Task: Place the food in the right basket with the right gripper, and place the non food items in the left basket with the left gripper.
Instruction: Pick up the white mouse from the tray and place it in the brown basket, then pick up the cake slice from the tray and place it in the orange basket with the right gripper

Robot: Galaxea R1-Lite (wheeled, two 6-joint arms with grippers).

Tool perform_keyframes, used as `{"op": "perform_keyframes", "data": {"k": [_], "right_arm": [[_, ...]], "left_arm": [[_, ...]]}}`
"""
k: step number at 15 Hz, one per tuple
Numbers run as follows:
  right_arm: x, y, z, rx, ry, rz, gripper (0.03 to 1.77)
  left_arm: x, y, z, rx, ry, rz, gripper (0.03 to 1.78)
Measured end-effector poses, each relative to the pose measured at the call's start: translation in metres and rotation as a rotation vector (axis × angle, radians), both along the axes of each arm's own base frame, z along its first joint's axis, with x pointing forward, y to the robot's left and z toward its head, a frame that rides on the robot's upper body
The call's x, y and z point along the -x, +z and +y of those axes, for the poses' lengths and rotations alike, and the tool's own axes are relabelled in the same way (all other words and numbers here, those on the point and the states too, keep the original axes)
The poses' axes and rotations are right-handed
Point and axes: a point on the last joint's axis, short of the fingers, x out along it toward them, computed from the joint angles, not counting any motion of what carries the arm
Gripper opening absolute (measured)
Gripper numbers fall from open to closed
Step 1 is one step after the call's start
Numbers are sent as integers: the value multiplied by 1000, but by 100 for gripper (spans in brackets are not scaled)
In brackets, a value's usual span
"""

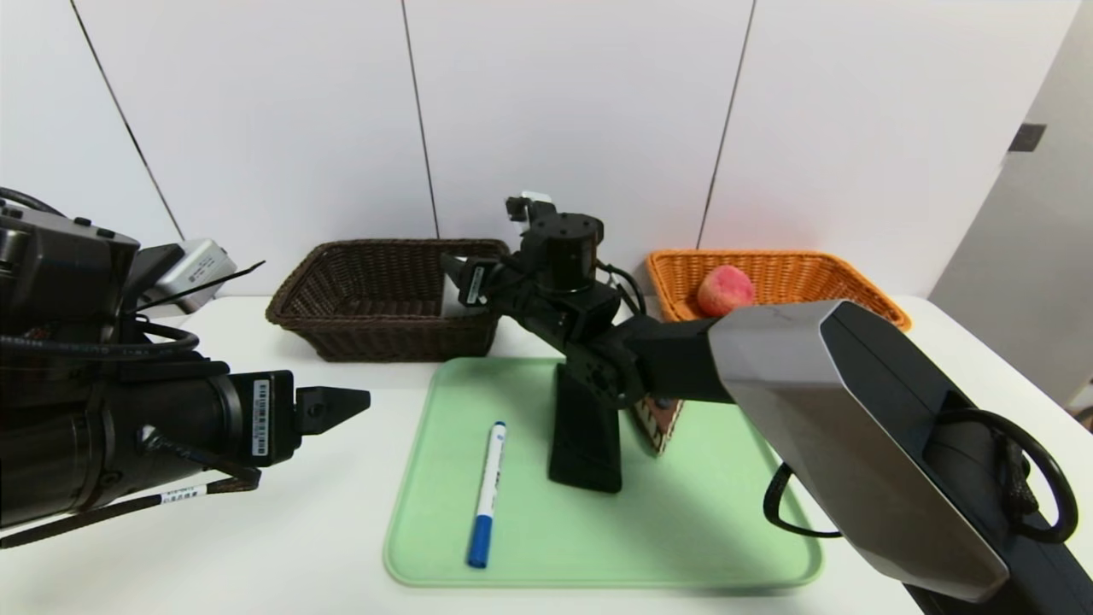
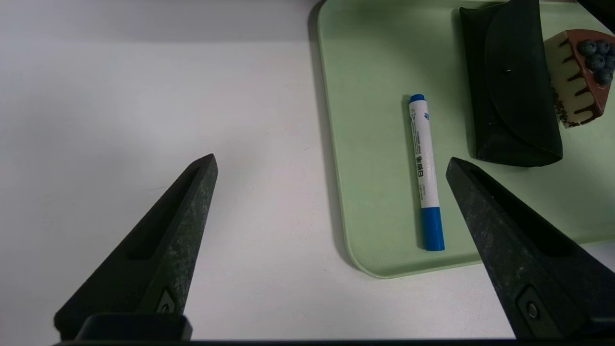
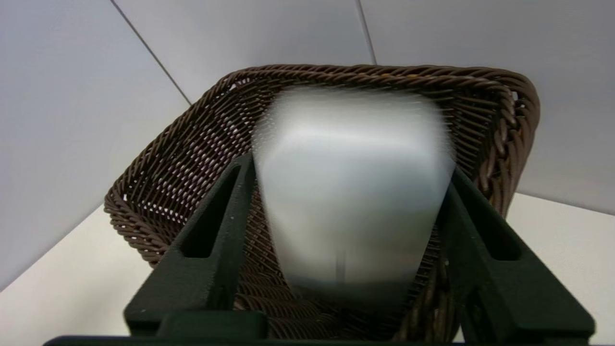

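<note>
Your left gripper point(image 2: 331, 161) hangs over the tabletop point(image 1: 324, 512) left of the green tray point(image 1: 683, 530), jaws spread and holding nothing. The dark basket point(image 1: 384, 342) stands behind; at its right end is your right gripper point(image 3: 350, 173), with the blurred white case point(image 3: 350, 192) between its jaws; they are opening to release it. On the tray lie the pen point(image 1: 488, 495), black pouch point(image 1: 586, 436) and cake slice point(image 1: 659, 420). The peach point(image 1: 726, 290) sits in the orange basket point(image 1: 803, 273), far right.

My head view looks forward and down over the green tray point(image 1: 709, 512) and 2 baskets. My left wrist view faces down, sharing the tray with it; my right wrist view looks close into the dark brown basket point(image 1: 384, 339), shared by 2 views.
</note>
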Motion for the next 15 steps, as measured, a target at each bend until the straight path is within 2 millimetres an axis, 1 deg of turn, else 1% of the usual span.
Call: {"op": "perform_keyframes", "data": {"k": [4,5,6,7,10,13,15], "right_arm": [[1,4,-1,-2,-4,-2,142],[2,9,-2,-7,-9,-8,146],[5,18,-4,-15,-10,-16,149],[8,29,-7,-22,-11,-23,151],[29,75,-19,-25,-20,-22,158],[62,124,-35,8,-26,13,162],[88,148,-50,69,-33,67,164]], "left_arm": [[0,1,0,-14,-12,-9,169],[1,1,0,-14,-12,-12,169],[1,2,1,-12,-13,-16,169],[2,3,1,-13,-15,-21,169],[7,8,4,-23,-28,-52,169],[14,13,8,-24,-39,-82,169],[21,17,12,-16,-42,-102,169]]}}
